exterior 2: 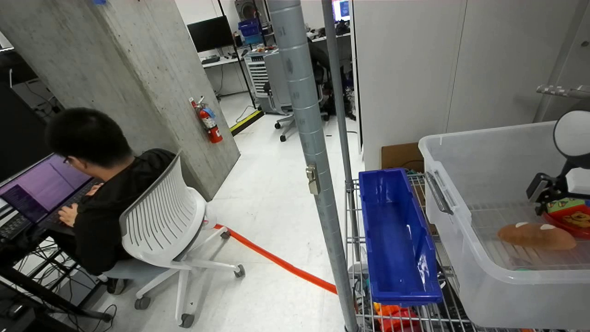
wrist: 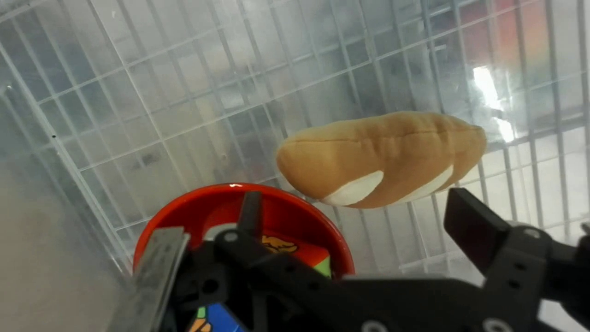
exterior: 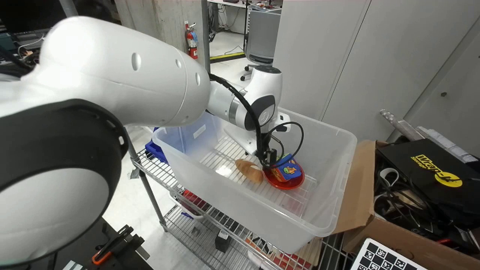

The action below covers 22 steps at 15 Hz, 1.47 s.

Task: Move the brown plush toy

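Observation:
The brown plush toy, bread-shaped with white patches, lies on the floor of a clear plastic bin; it shows in both exterior views (exterior: 248, 171) (exterior 2: 536, 236) and in the wrist view (wrist: 382, 157). My gripper is inside the bin, in the wrist view (wrist: 358, 205) and in both exterior views (exterior: 268, 155) (exterior 2: 544, 193). Its two black fingers are wide apart with nothing between them. In the wrist view the toy lies just beyond the fingertips, and the left finger is over a red bowl (wrist: 334, 226). The gripper does not appear to touch the toy.
The clear bin (exterior: 225, 210) has tall walls around the gripper and stands on a wire shelf. The red bowl holds a colourful block (exterior: 289, 170) close beside the toy. A blue tray (exterior 2: 396, 240) stands outside the bin. A cardboard box (exterior: 356, 187) stands against the bin.

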Available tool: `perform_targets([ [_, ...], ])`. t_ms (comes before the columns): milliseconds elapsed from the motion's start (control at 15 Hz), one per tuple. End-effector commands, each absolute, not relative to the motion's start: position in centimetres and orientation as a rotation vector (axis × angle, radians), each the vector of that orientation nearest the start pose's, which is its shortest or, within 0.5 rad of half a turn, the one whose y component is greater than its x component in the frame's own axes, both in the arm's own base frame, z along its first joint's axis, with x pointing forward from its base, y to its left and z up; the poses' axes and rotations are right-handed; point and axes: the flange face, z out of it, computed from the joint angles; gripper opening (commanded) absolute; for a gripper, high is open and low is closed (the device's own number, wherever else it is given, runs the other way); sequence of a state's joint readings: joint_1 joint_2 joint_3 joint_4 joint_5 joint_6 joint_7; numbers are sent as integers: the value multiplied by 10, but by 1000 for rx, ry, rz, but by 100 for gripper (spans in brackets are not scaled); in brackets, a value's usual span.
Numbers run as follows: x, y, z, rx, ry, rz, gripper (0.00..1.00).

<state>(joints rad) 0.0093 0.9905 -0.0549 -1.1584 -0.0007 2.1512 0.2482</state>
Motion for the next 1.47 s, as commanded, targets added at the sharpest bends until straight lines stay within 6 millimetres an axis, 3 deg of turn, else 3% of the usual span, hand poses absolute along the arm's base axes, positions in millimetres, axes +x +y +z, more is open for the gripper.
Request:
perform_targets([
  [0, 778, -15, 183, -3151, 405, -30, 100],
  [600, 785, 1, 126, -3168, 430, -6, 100],
  [667, 785, 2, 120, -3166, 432, 3, 75],
  [733, 784, 4, 115, -3160, 444, 5, 74],
  [933, 784, 7, 106, -3149, 490, 15, 51],
  [1400, 783, 22, 117, -3130, 599, 42, 2],
])
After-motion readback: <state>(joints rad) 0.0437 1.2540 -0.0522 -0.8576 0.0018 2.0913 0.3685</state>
